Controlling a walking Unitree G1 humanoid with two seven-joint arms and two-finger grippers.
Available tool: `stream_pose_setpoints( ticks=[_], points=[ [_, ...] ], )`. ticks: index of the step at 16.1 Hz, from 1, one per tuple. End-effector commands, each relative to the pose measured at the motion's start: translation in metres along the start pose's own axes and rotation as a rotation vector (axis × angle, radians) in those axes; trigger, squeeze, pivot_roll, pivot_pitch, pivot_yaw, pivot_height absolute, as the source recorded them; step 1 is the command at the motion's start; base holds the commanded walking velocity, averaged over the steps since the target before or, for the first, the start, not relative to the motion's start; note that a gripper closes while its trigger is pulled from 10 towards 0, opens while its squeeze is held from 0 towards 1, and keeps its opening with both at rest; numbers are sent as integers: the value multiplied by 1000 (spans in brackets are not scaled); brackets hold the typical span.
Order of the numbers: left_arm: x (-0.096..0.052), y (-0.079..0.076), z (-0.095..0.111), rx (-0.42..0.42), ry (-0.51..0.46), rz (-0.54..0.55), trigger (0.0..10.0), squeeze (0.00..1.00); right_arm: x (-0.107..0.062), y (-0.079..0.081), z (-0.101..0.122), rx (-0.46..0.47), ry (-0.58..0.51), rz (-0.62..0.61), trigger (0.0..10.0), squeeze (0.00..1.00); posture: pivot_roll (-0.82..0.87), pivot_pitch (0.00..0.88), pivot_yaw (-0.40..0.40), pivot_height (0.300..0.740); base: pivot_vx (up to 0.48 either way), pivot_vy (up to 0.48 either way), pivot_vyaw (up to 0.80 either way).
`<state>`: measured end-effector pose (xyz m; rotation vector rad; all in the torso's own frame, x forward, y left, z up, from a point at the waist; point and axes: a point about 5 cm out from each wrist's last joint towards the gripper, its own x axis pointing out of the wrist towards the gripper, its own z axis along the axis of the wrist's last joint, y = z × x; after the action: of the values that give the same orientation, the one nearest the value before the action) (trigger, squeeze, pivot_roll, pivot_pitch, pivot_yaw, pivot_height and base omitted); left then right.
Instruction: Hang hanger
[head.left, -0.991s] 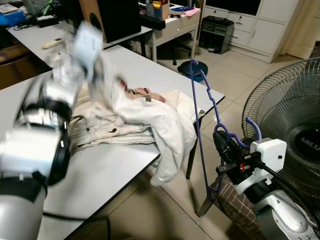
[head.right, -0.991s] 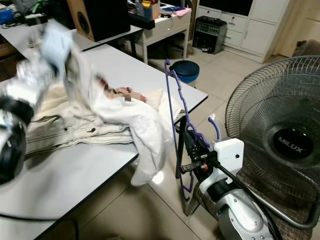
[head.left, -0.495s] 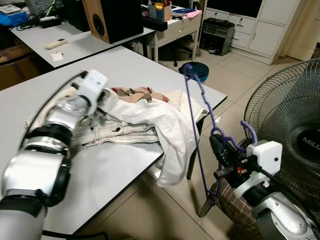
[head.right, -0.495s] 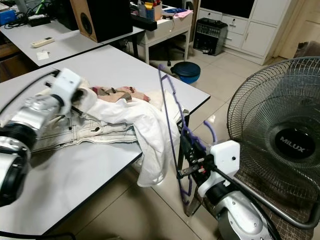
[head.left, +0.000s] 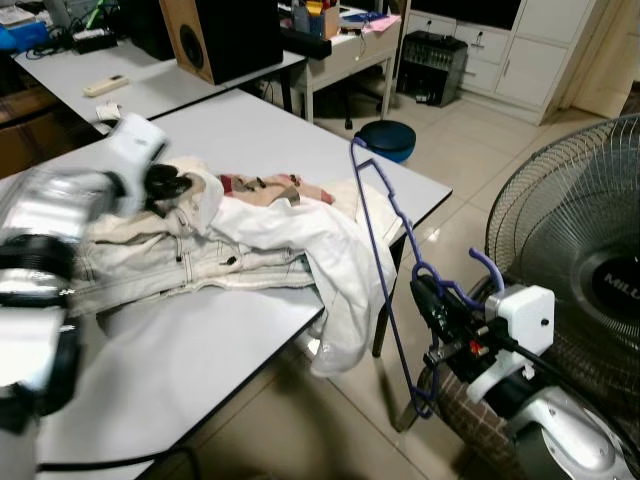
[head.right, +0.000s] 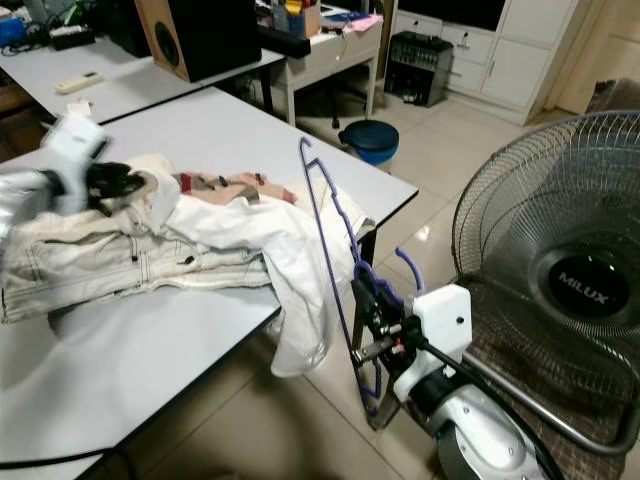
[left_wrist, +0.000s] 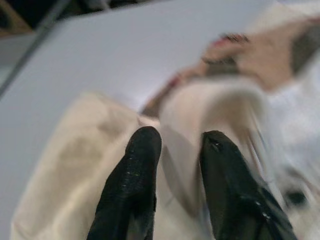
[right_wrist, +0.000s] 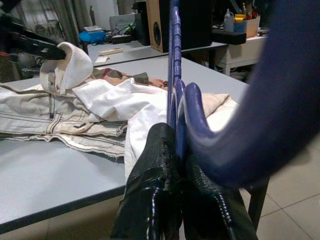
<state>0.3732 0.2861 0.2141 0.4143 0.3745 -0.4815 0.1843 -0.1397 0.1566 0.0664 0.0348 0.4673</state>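
While the right gripper (head.left: 432, 300) stands off the near corner of the table (head.left: 250, 130), its two black fingers are pressed tight together on the purple hanger (head.left: 385, 235), clamped at the neck just below the hook. From that grip the hanger's frame rises up and away toward the table, tilted, with its far shoulder just beside the white shirt (head.left: 330, 250) that spills over the table edge; whether the two touch I cannot tell. The right wrist view shows the same clamp from behind, the purple bar running straight up between the pinched fingertips.

Farther off, across the heap of clothes, the left gripper (left_wrist: 175, 150) is at the shirt's collar (head.left: 195, 185). Its fingers are part-way open with a fold of pale cloth lying between them, and they seem to have let go of it, though blur leaves this unclear. Beneath it lie cream jeans (head.left: 150, 265).

Judging by this, the step in hand is leaving the garment on the heap: one arm lets go of the cloth, the other holds the empty hanger still. The next move likely calls for drawing the left arm clear of the clothes without snagging the loose cloth.
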Motion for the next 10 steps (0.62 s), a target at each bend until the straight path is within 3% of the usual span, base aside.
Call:
stream_pose_setpoints(
  ticks=[1, 4, 5, 6, 9, 10],
  points=[
    [-10, 4, -8, 13, 33, -47, 10000, 1000, -1, -2, -1, 7, 9, 2, 10000, 0, -103, 0, 51, 740, 0, 0, 0],
    [-26, 19, -11, 13, 36, 51, 10000, 1000, 1, -5, -1, 9, 6, 4, 10000, 0, -77, 0, 40, 740, 0, 0, 0],
    [-27, 20, -5, -6, -30, 74, 10000, 839, 3, -6, -1, 14, 8, -2, 10000, 0, -75, 0, 39, 740, 0, 0, 0],
    [-26, 17, 2, -14, -105, 52, 10000, 0, 4, -6, -2, 13, 11, -7, 10000, 0, -75, 0, 39, 740, 0, 0, 0],
    [-32, 14, 37, -168, -455, 51, 10000, 0, 3, -10, -2, -2, 17, -67, 10000, 0, -79, 0, 43, 740, 0, 0, 0],
    [-33, 13, 39, -168, -475, 59, 10000, 0, 2, -11, -2, -5, 17, -79, 10000, 0, -79, 0, 43, 740, 0, 0, 0]
  ],
)
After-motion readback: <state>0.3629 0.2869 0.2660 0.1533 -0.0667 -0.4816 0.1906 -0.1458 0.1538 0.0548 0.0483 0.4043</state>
